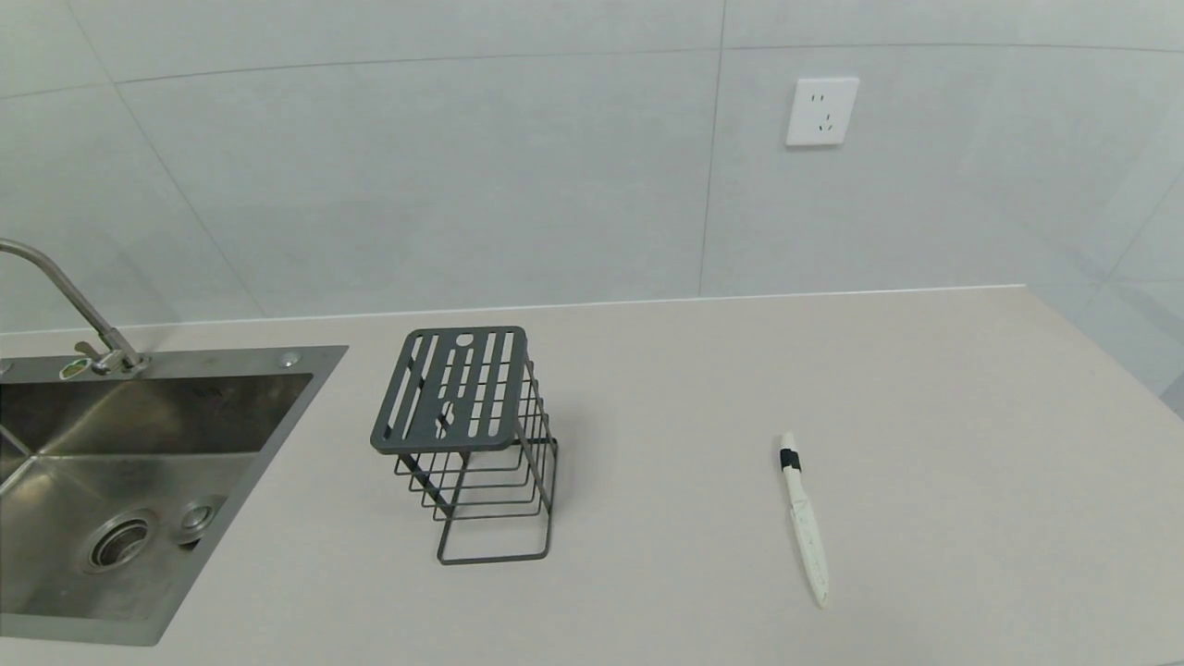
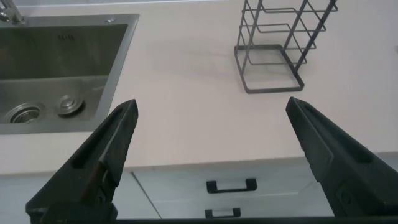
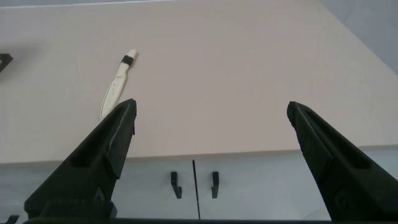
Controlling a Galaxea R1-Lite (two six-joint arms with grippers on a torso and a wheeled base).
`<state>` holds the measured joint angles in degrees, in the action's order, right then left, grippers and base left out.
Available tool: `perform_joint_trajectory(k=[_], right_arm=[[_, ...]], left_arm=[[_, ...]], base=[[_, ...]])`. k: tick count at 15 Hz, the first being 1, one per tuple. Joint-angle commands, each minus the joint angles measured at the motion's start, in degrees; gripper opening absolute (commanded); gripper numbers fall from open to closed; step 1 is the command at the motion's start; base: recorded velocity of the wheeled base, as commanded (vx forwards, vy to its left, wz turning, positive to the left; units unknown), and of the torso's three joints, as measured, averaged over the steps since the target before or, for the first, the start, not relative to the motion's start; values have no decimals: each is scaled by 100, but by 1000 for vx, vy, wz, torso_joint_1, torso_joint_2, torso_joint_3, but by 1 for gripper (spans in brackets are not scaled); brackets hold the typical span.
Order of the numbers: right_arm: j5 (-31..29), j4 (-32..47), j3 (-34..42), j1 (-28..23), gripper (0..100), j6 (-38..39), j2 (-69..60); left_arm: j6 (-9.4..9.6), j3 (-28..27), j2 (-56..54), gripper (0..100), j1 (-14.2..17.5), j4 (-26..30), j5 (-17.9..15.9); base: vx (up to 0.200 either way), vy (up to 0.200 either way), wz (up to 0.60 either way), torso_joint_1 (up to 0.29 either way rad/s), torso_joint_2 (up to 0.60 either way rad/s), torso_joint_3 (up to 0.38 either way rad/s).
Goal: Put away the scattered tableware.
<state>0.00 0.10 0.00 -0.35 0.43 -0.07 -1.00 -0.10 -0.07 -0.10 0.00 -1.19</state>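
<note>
On the right half of the pale counter [image 1: 925,416] a cream knife [image 1: 803,518] is lying flat, its black-banded end pointing toward the wall and its slim tip toward the counter's front edge. Nothing is touching it. Well apart from it, toward the middle of the counter, a dark wire rack [image 1: 453,388] is standing upright with its slotted plate on top. Beyond the rack, a steel sink [image 1: 231,356] is sitting in the counter's left end with a tap [image 1: 65,296] arching over it. A white socket [image 1: 821,111] is sitting on the wall tiles.

The right gripper [image 3: 211,106] is hanging out in front of the counter edge, over the cabinet handles [image 3: 176,185], with its two dark fingers spread wide and gripping nothing. The knife [image 3: 118,84] is lying farther in on the counter, not between the fingers but off past the tip of one of them — clearly apart from it.

The left gripper [image 2: 211,106] is holding a matching pose before the drawer fronts [image 2: 231,185], likewise spread wide and empty. The rack [image 2: 277,46] and the sink [image 2: 62,62] are lying beyond it, one on either side.
</note>
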Motion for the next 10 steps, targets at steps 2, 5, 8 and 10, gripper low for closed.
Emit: perform_joint_trajectory(k=[2, 5, 8, 10], right_arm=[[9, -1, 0, 0, 100, -8, 16], [9, -1, 0, 0, 100, -8, 16], [0, -1, 0, 0, 100, 1, 7], [0, -1, 0, 0, 100, 10, 7]], left_arm=[[-6, 1, 7, 100, 1, -9, -4], [-6, 1, 7, 100, 1, -9, -4], [-6, 1, 7, 100, 1, -9, 5], [-6, 1, 7, 100, 1, -9, 5]], base=[[0, 0, 0, 43, -11, 35], [0, 0, 0, 0, 0, 0], [0, 0, 0, 0, 0, 0], [0, 0, 0, 0, 0, 0]])
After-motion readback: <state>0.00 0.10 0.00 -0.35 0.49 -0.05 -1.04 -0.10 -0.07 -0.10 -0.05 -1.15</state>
